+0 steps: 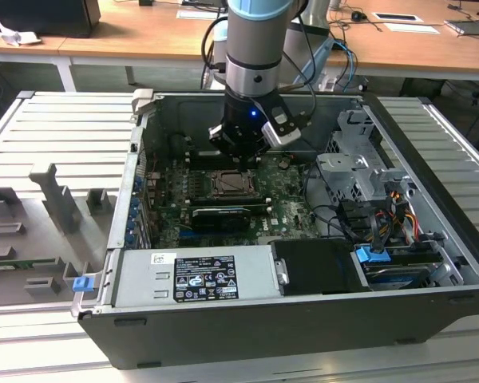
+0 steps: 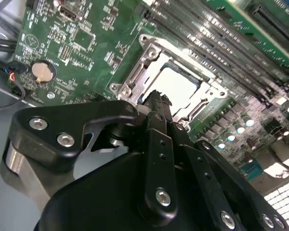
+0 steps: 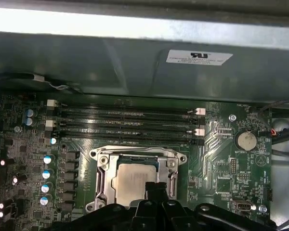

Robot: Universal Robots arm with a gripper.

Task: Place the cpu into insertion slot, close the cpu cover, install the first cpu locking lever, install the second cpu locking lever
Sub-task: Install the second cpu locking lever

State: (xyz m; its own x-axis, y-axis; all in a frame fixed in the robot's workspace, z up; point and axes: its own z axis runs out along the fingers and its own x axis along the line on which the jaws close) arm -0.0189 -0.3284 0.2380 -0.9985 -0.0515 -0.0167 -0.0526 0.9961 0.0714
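Overhead, the closed, empty gripper [image 2: 157, 98] hovers by the cpu [image 3: 131, 182], memory slots [image 3: 125, 126] just beyond.

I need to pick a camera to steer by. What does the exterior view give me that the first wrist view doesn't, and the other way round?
Exterior view alone: the whole open computer case, the arm reaching down into it, the drive cage with its cables at that view's right, and the grey fixture tray beside the case.

First wrist view alone: close detail, with the cpu seated in its socket, the cpu cover framing it, the memory slots and the coin battery.

Both: the gripper above the socket, on the green motherboard.
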